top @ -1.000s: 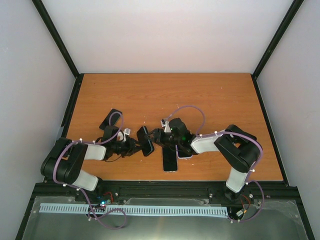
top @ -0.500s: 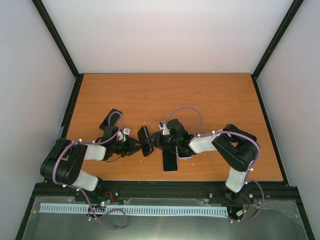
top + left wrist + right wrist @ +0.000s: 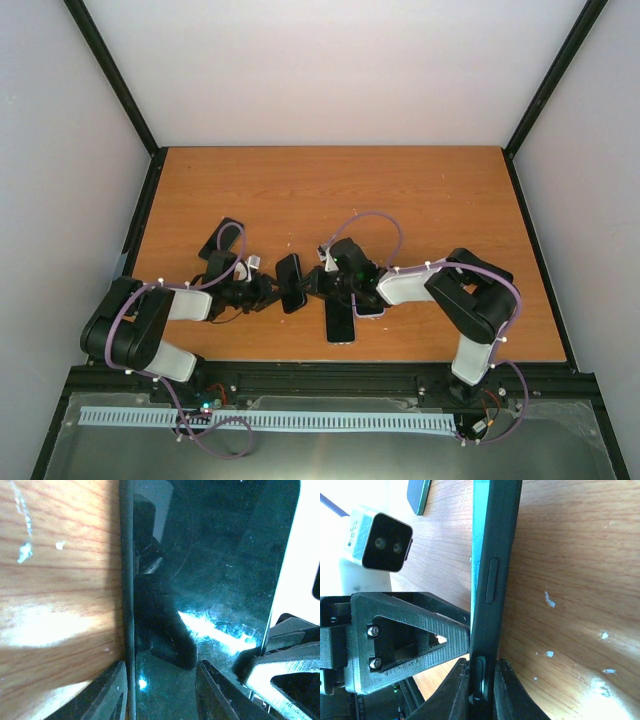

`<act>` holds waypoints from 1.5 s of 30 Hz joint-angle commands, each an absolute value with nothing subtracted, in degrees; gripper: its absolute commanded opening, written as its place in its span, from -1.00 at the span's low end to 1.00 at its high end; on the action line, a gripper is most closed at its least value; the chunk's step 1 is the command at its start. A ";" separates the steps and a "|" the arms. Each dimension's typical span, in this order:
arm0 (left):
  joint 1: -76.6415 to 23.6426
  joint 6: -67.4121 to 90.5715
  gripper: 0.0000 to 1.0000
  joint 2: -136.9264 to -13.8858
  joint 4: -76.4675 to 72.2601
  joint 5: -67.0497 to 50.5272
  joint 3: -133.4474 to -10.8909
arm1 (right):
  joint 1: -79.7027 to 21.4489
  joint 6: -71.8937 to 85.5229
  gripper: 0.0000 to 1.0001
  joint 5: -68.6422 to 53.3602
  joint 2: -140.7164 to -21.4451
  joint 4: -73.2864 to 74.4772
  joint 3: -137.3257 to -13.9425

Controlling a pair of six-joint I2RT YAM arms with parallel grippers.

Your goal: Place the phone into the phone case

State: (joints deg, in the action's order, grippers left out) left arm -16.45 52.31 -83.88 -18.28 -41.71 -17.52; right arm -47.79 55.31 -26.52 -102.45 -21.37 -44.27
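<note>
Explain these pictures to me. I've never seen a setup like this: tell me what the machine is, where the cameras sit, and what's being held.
These are two robot arms bolted to the near edge of a wooden table. The wide picture looks down from above and behind them, with the left arm on the left and the right arm on the right. The other two pictures come from a camera on each wrist, so each shows its own fingers close up. Between the grippers is a dark phone. The right gripper is pinched shut on its thin side. The left gripper's open fingertips are at its face. Lying flat on the table are a second dark phone, a pale-edged one beside it, and a dark slab, perhaps the case.
</note>
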 commanded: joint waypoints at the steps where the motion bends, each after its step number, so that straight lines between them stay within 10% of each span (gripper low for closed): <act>1: -16.72 52.37 -0.21 -84.94 -17.73 -40.84 -18.03 | -48.49 53.02 -0.91 -24.15 -101.23 -18.56 -45.53; 22: -16.70 56.54 0.69 -64.82 -23.74 -51.88 -18.41 | -47.93 53.77 -0.94 -22.70 -78.00 -31.74 -31.48; 33: -16.74 60.17 0.67 -57.50 -30.93 -57.12 -17.93 | -47.99 59.56 -0.94 -25.52 -70.72 -50.65 -24.37; 37: -16.70 63.20 0.51 -58.77 -36.73 -59.59 -16.94 | -47.99 61.36 -0.94 -26.53 -71.73 -53.41 -24.17; 45: -16.71 63.93 -0.50 -60.88 -40.72 -60.54 -16.47 | -47.99 62.58 -0.89 -28.27 -74.18 -56.07 -23.72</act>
State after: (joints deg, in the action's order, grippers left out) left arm -16.51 63.40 -60.16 -35.22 -58.85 -16.64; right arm -48.03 62.00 -27.03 -73.93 -48.82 -23.92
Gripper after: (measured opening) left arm 0.323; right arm 0.101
